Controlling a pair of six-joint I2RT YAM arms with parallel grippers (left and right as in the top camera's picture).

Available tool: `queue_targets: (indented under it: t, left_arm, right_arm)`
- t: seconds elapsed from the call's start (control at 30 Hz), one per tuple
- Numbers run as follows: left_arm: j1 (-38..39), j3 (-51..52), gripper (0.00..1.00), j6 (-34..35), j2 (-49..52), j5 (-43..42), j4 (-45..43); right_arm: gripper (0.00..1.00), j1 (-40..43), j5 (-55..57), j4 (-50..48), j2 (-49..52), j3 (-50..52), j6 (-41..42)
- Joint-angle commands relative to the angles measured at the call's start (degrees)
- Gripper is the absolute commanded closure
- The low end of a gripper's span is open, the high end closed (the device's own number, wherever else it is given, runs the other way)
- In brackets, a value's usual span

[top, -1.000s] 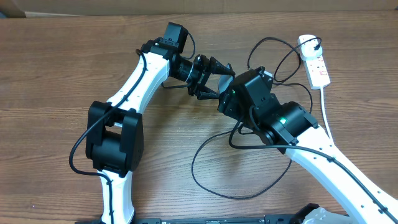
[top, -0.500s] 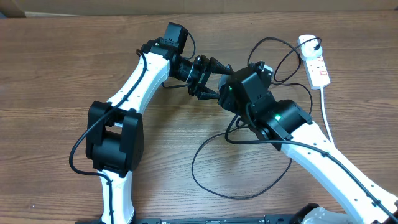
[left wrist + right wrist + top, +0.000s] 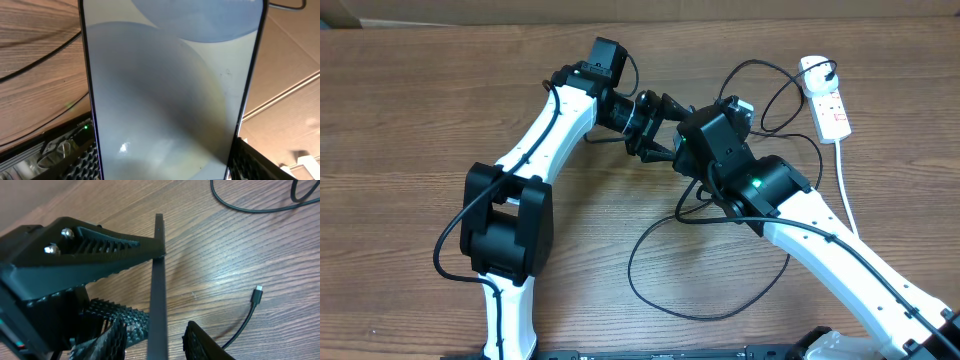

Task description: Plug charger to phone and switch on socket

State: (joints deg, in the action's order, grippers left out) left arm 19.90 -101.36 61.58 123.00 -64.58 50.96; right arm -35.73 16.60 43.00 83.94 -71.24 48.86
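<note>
The phone [image 3: 170, 85] fills the left wrist view, its pale blue-white screen facing the camera. My left gripper [image 3: 162, 167] is shut on it, with ridged pads [image 3: 86, 162] on both long edges. In the right wrist view the phone [image 3: 159, 280] stands edge-on, clamped by a left finger [image 3: 95, 242]. My right gripper [image 3: 159, 326] straddles that edge with its jaws open and a gap at the right pad [image 3: 200, 342]. The charger's connector tip [image 3: 257, 292] lies on the wood. Its cable [image 3: 660, 290] loops across the table to the socket [image 3: 830, 105].
In the overhead view both arms meet mid-table, the left gripper [image 3: 662, 122] against the right wrist [image 3: 712, 140]. The socket's thick white cord [image 3: 844, 190] runs down the right side. A beige floor shows behind the table's far edge.
The right arm has moved up and left toward the left gripper, and its jaws have narrowed around the phone's edge. The left arm has barely shifted and keeps its hold.
</note>
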Motion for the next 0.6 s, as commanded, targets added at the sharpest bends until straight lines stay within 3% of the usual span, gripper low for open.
queue_targets:
  t: [0.0, 0.1, 0.57]
  left_arm:
    - [0.55, -0.81, 0.41, 1.09, -2.99, -1.22, -0.28]
    - [0.59, -0.81, 0.41, 1.07, -2.99, -1.2, -0.28]
    - [0.76, -0.81, 0.41, 1.05, -2.99, -0.59, -0.28]
  right_arm:
    - [0.63, -0.33, 0.94, -0.33, 1.01, -1.49, -0.57]
    - [0.63, -0.33, 0.94, -0.42, 1.16, -1.49, -0.92]
    - [0.83, -0.33, 1.81, -0.52, 1.16, -1.49, -1.11]
